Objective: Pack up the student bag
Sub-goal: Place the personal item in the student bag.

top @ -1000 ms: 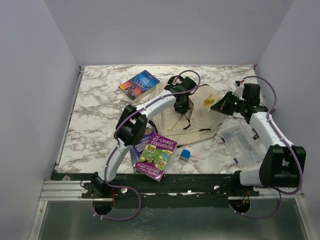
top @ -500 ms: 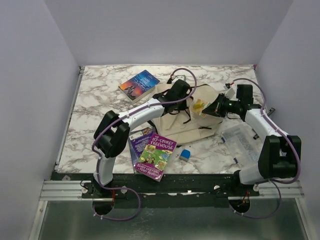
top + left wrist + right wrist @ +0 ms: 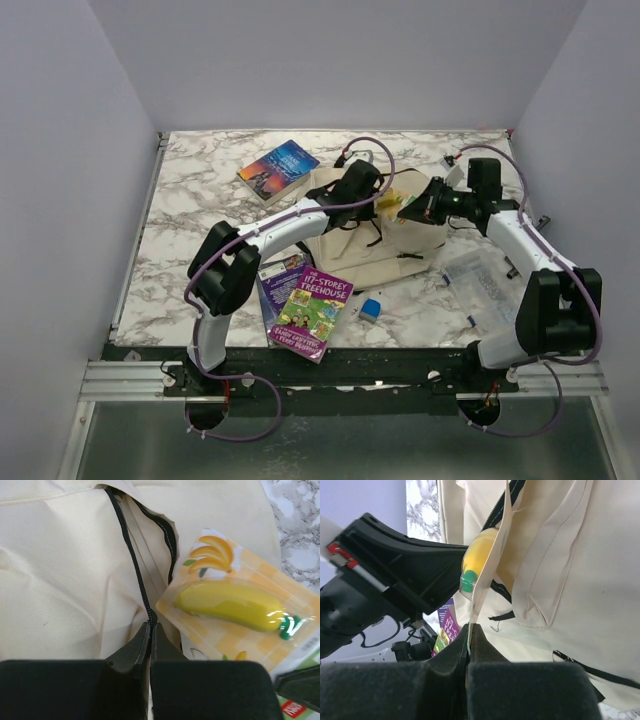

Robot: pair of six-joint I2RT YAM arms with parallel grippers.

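The cream student bag (image 3: pixel 372 256) lies mid-table, its black zipper (image 3: pixel 131 550) running along the open mouth. My left gripper (image 3: pixel 366 197) (image 3: pixel 150 625) is shut on that zipper edge of the bag (image 3: pixel 60 580). A carded packet (image 3: pixel 390 203) (image 3: pixel 235 610) with a yellow banana-shaped piece (image 3: pixel 477 555) hangs edge-on at the bag's mouth. My right gripper (image 3: pixel 416 205) (image 3: pixel 469 626) is shut on the packet's lower edge, right beside the left gripper. In the right wrist view the bag (image 3: pixel 580 580) fills the right side, and its inside is hidden.
A blue book (image 3: pixel 279 170) lies at the back left. A purple Treehouse book (image 3: pixel 313 312) rests on another book (image 3: pixel 279 273) near the front edge, with a small blue block (image 3: pixel 370 309) beside it. A clear plastic box (image 3: pixel 486 287) sits at the right.
My right gripper has carried the packet leftward to the bag's mouth. The left arm shifted a second ago, then held still on the zipper edge.
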